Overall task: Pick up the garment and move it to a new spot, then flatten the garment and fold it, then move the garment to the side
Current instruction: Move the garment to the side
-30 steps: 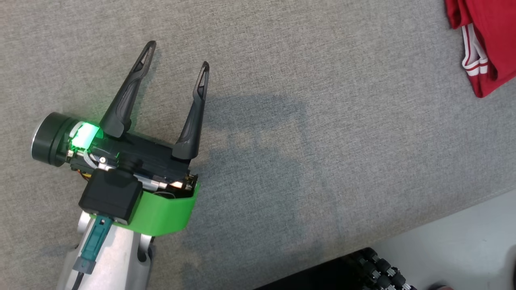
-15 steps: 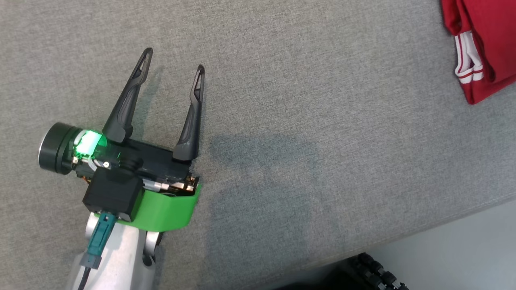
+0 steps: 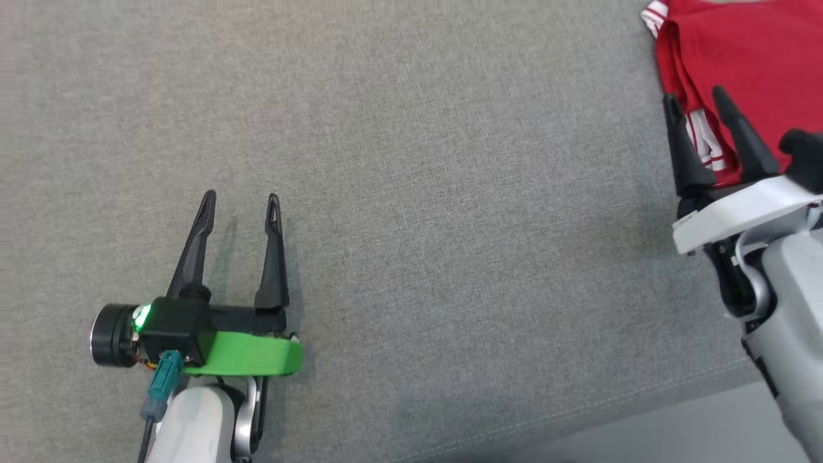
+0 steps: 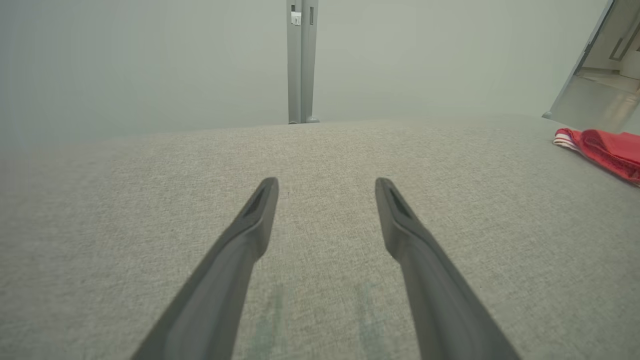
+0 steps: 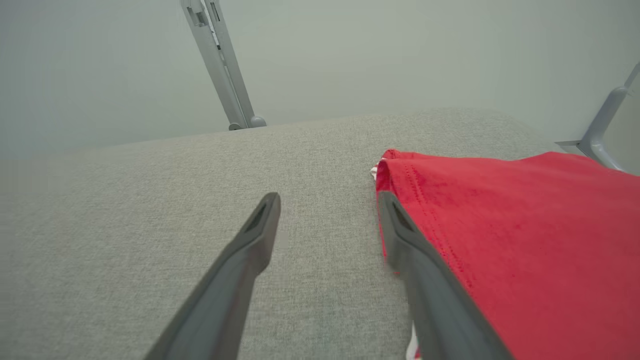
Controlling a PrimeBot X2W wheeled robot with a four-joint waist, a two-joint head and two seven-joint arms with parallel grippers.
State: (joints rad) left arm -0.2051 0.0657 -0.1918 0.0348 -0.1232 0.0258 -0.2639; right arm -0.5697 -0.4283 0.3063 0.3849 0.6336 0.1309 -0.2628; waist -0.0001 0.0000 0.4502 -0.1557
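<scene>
At the far right edge of the grey cloth-covered bench (image 3: 450,193) lies the garment (image 3: 739,45), a red piece with white striped trim, bunched into folds and running out of the head view at the top and right. The right pincer (image 3: 693,94) sits at its near-left corner, its two dark fingers spread apart with nothing between them but air. A strip of the white trim shows in the gap. In the right wrist view the finger on that view's right crosses the garment's stitched edge while the other stands over bare grey cloth. I cannot tell whether either tip touches the fabric.

The left pincer (image 3: 241,195) is well apart from the garment, at the lower left of the head view, over bare bench. Its fingers are parted about as widely as the right one's and hold nothing. A green collar wraps its wrist, and a small green light glows beside the dark round housing on its left side. From the left wrist view the garment is a low red heap far off at the right edge, and faint shadows of the fingers fall on the cloth just beneath them.

Beyond the bench's far edge a grey upright post (image 4: 301,60) stands against a pale wall. A strip of lighter floor (image 3: 643,444) shows along the bench's near edge — at the head view's lower right.
</scene>
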